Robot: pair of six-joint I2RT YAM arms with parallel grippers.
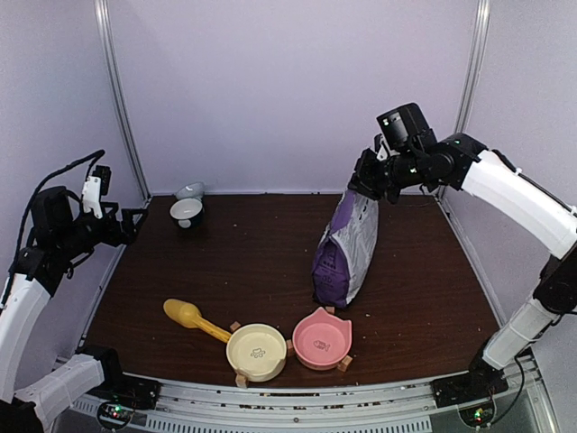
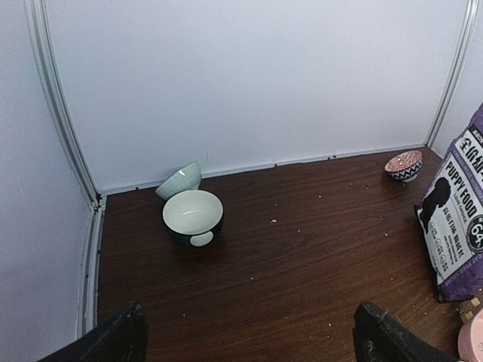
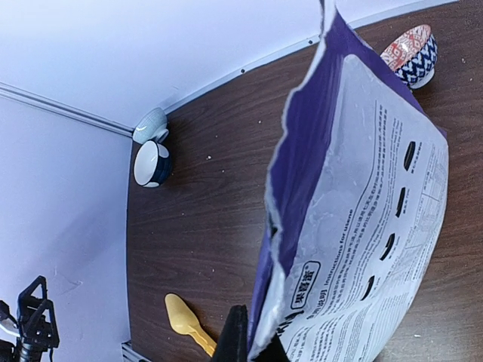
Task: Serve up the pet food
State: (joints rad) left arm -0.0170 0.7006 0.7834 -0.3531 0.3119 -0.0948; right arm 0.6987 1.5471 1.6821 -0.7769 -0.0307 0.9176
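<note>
No brown dry kibble is seen in the round cream bowl (image 1: 257,350) or the pink cat-eared bowl (image 1: 321,339) at the near edge of the bench (image 1: 225,262), so serving is judged barely begun. The food is presumably still inside the large purple printed bag (image 1: 347,248), whose top edge is clamped by the right hand (image 1: 370,185). The bag is stood upright mid-bench, its long axis near vertical and its torn mouth pointed up, while the left hand (image 1: 135,221) is held open and empty at the far left.
</note>
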